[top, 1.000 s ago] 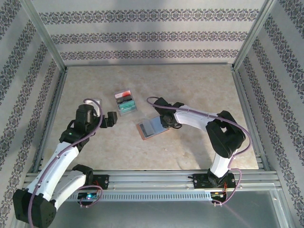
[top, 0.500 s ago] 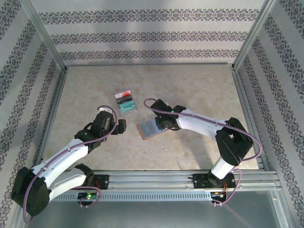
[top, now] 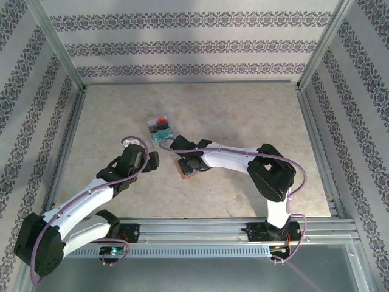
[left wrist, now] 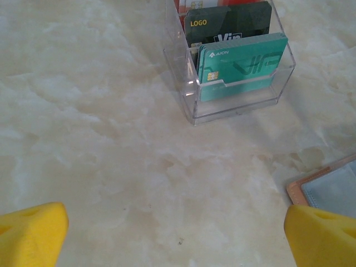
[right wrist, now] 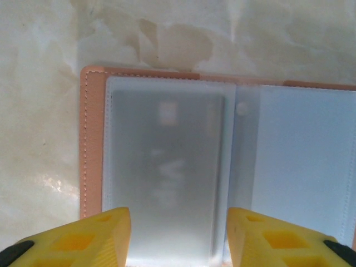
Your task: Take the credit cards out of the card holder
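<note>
Pale marbled tabletop (top: pixel 243 115) lies under both my arms, the card holder (right wrist: pixel 92 139) spread open flat beneath my right gripper (right wrist: pixel 178 239), whose fingers stand apart holding nothing, a credit card (right wrist: pixel 167 161) blurred behind its frosted pocket, while my left gripper (left wrist: pixel 178 233) hangs wide open and empty nearby.

The card holder (right wrist: pixel 167 161) lies on the table (top: pixel 243 115), with the card box (left wrist: pixel 233 72) behind it and slightly left.

The white-and-black left arm (top: pixel 85 198) reaches forward, its yellow-fingered left gripper (top: pixel 150 162) spread wide. The right arm (top: pixel 237 159) stretches leftward, its right gripper (top: pixel 188 165) pointing down with fingers parted.
</note>
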Robot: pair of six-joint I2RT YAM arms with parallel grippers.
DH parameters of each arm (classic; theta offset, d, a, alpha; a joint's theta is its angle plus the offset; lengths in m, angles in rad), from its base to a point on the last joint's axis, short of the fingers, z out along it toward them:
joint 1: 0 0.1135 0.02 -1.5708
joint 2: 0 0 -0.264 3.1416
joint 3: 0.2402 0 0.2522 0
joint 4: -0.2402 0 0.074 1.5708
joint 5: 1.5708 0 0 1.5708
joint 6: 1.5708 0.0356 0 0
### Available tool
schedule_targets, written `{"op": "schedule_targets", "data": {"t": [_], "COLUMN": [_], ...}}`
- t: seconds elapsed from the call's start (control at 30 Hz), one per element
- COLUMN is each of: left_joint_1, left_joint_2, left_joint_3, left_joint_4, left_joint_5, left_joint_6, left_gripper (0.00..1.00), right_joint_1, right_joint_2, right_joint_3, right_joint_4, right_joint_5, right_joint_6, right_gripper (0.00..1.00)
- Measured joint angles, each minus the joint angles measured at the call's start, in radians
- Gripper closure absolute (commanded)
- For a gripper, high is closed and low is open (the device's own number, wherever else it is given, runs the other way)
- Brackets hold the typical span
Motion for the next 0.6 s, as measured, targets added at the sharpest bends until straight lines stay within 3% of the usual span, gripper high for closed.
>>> {"op": "schedule_targets", "data": {"t": [0.47, 0.6], "left_joint_1": [0.002, 0.002], "left_joint_2": [-0.001, -0.001], "left_joint_3": [-0.003, -0.007], "left_joint_4": [0.002, 0.003], "left_joint_5": [0.0, 0.0], "left_joint_6": [0.0, 0.0], "left_gripper": [0.01, 0.01], "right_joint_1": [-0.011, -0.021], "right_joint_2": [0.043, 0.043], "right_joint_3": [0.011, 0.006], "right_joint_4": [0.016, 0.032], "right_joint_5": [-0.062, -0.098], "right_joint_6": [-0.004, -0.003], "right_gripper": [0.33, 0.36]}}
